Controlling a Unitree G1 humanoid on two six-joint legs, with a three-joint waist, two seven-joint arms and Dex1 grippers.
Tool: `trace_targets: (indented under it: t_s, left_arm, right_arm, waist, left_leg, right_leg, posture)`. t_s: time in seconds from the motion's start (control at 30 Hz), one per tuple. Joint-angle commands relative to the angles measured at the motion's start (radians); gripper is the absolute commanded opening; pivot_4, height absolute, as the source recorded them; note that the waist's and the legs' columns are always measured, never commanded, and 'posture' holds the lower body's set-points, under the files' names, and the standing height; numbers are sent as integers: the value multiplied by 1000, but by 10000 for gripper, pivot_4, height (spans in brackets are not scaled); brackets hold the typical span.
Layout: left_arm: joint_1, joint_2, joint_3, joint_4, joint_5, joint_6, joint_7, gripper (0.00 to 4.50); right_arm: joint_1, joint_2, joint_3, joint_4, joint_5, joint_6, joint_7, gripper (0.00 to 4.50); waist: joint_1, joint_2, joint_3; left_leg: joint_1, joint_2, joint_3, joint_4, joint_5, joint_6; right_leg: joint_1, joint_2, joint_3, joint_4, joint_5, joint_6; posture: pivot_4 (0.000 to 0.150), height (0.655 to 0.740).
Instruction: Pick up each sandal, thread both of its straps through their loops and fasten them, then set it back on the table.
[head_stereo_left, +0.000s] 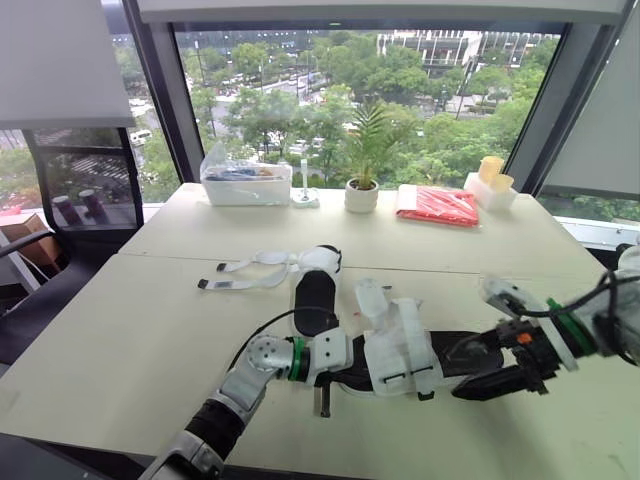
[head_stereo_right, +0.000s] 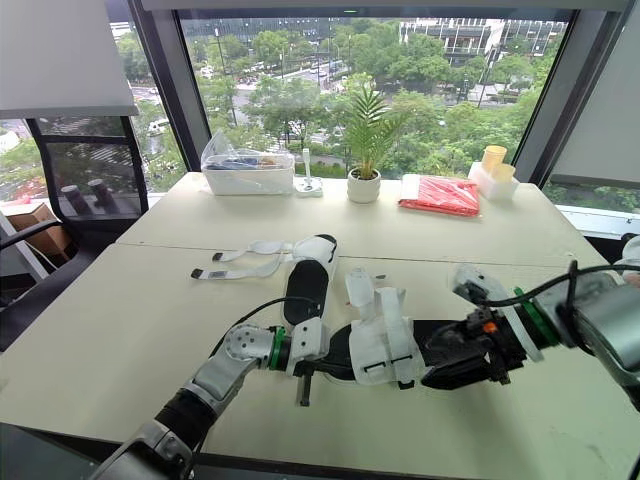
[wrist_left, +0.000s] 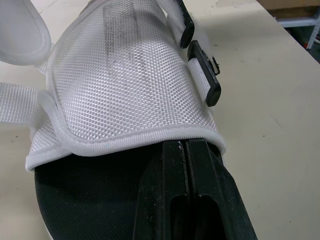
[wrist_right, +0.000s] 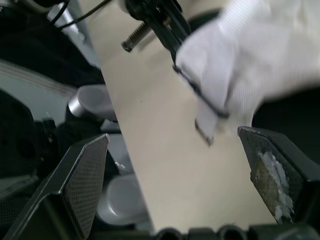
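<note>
Sandal (head_stereo_left: 400, 352) (black sole, white mesh upper) is near the front of the table (head_stereo_left: 120, 330), right between the two grippers. Left gripper (wrist_left: 186, 155) has its fingers pressed together, poked in under the mesh at the toe end. Right gripper (wrist_right: 172, 135) gapes wide by the heel. The other sandal (head_stereo_left: 315, 290) lies just behind, straps (head_stereo_left: 240, 275) splayed out flat.
</note>
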Motion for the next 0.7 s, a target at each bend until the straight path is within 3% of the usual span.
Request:
trace_targets:
  t_s: [0.03,0.2,0.63,0.7]
  left_arm:
    - [15,-7,-42,62,36,6,-8,0]
    - [5,-13,-44,80,38,-6,-21,0]
    - [-7,-2,-50,102,48,-30,-44,0]
    - [-9,-3,-49,103,49,-31,-44,0]
  right_arm:
    - [110,67,-102,-70,43,10,-101,44519]
    - [192,176,-111,-98,58,-17,-220,44519]
    - [107,248,-13,-82,126,3,-320,44519]
    - [108,246,9,-88,131,-1,-320,39532]
  waist:
    - [-1,0,0]
    - [-1,0,-1]
    - [-3,0,-1]
    - [-3,0,-1]
  left_leg:
    - [0,0,0,0,0,0]
    - [1,-1,0,1,0,0]
    - [2,-1,0,1,0,1]
    - [2,-1,0,1,0,1]
  right_leg:
    - [0,0,0,0,0,0]
    - [2,0,0,0,0,0]
    - [3,1,-1,0,0,1]
    - [3,2,-1,0,0,1]
  posture:
    - [1500,7374]
    - [1500,7374]
    - [1500,7374]
    - [1500,7374]
